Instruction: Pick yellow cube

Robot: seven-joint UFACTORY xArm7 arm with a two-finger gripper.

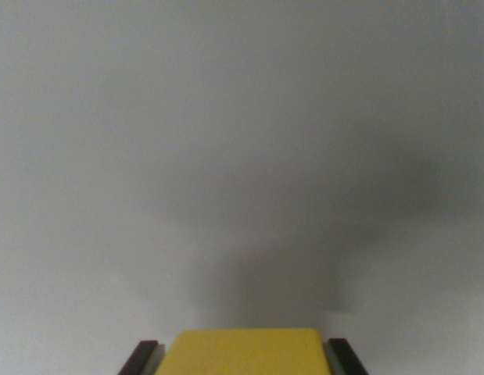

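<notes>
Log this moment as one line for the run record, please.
view: wrist | gripper: fingers either side of yellow cube | contact: appears closed on it | surface: plain grey, shadowed | lift: cannot tell

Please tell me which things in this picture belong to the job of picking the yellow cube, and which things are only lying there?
Belonging to the job:
- yellow cube, at the bottom edge
- gripper, a dark finger on each side of the cube

Only lying there:
- nothing else; only the plain grey surface with a soft shadow
</notes>
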